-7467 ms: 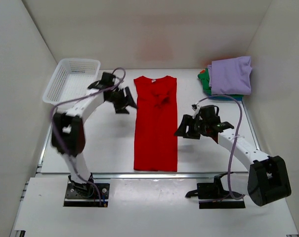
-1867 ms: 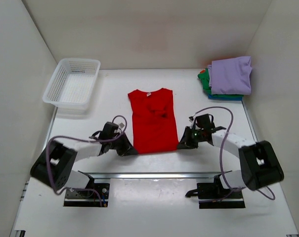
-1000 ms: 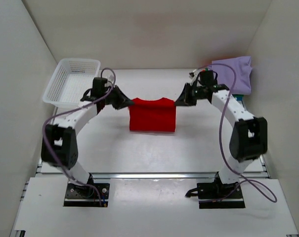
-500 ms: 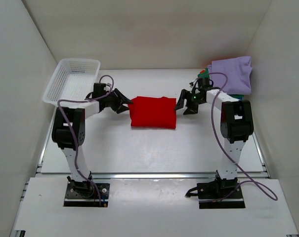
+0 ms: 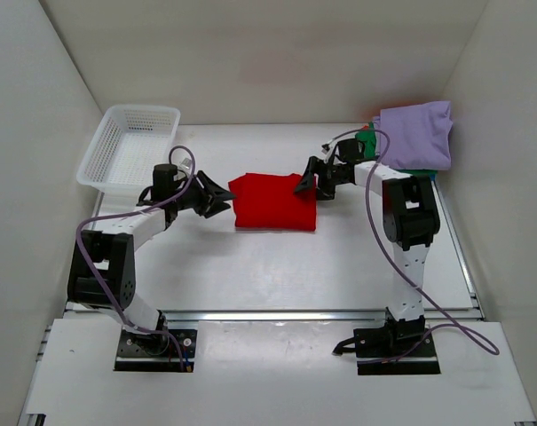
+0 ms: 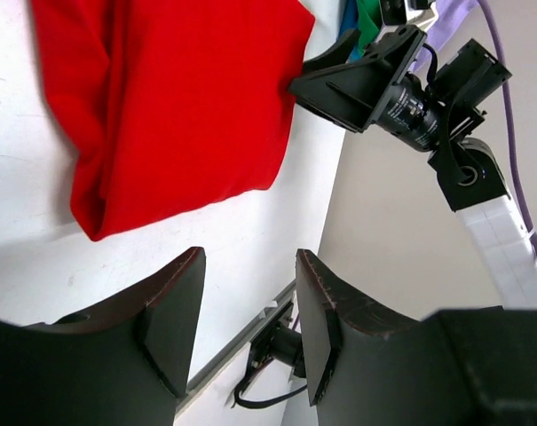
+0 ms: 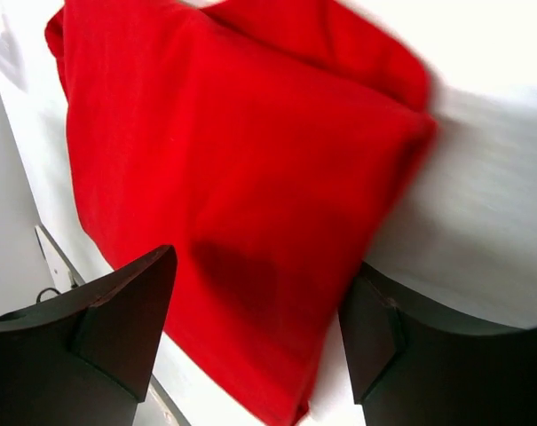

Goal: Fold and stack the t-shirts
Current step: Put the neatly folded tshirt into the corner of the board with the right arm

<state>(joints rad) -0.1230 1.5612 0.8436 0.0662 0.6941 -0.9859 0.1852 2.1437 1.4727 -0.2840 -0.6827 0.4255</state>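
The bright red t-shirt [image 5: 274, 202] lies folded into a compact rectangle at the table's middle. My left gripper [image 5: 217, 197] is open and empty just off its left edge; in the left wrist view the red t-shirt [image 6: 170, 106] lies beyond my left gripper [image 6: 246, 328]. My right gripper [image 5: 305, 184] is open, low over the shirt's right edge; in the right wrist view my right gripper [image 7: 250, 333] straddles the red t-shirt [image 7: 232, 169] without closing on it. A stack at the back right has the lavender shirt [image 5: 415, 133] on top, over the green shirt [image 5: 367, 147] and the teal shirt [image 5: 408, 175].
A white mesh basket [image 5: 130, 146] stands at the back left. White walls close in the table on the left, back and right. A metal rail [image 5: 277, 313] runs along the table's near edge.
The long red shirt was folded in half into a short rectangle. Both grippers have let go of it. The right gripper has moved left over the shirt's right edge; the left has drawn back slightly.
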